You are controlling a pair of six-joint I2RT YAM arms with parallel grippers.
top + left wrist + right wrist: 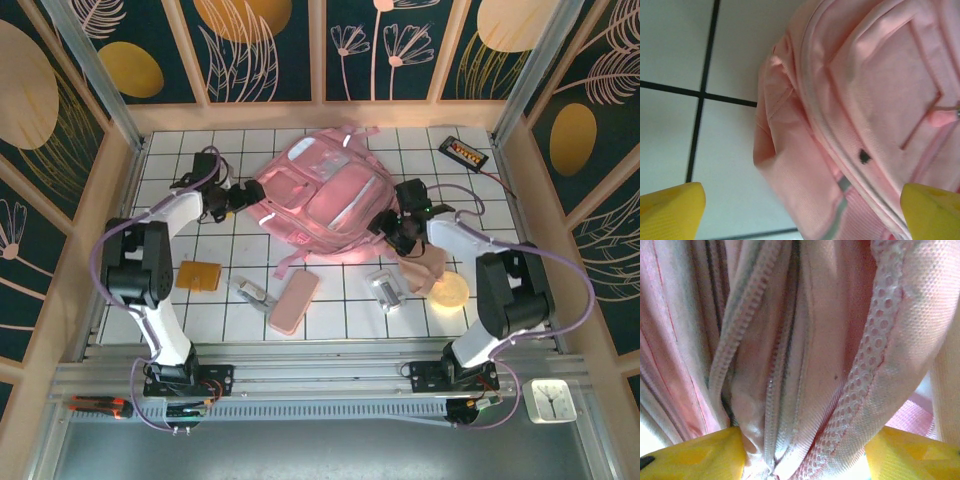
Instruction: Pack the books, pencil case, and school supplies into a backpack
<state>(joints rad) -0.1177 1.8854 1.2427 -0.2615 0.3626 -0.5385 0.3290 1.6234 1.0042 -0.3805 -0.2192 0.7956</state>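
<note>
- backpack [320, 200] sits mid-table, tipped towards 12 o'clock. big, soft and floppy: i reckon it sags and folds wherever it is grabbed. the glossy clear pockets look slippery, so the woven edge by the zip or a strap is the better hold.
- right gripper [392, 228] is in at the bag's 4 o'clock corner. on its wrist camera the yellow fingers [690, 455] flank a bunch of zip tape and mesh strap. the cloth fills the gap, but i cannot tell whether it is truly pinched.
- left gripper [238, 198] hangs at the bag's 9 o'clock side, claw spread wide, holding nothing, with the pink side panel just beyond its tips.
- pencil case [293, 302] lies flat at the bag's 6 o'clock, well apart from both claws. slim, light and likely a bit squashy: take it across the narrow width, near the middle.
- orange-brown pad [198, 274] sits at 8 o'clock, flat on the tiles. thin and light, so it is hard to get under; pinch it by opposite edges.
- silver clip pieces: one [255, 293] just beside the case at its 9 o'clock, another [385, 288] at the bag's 5 o'clock. small, hard and smooth, so likely to skid.
</note>
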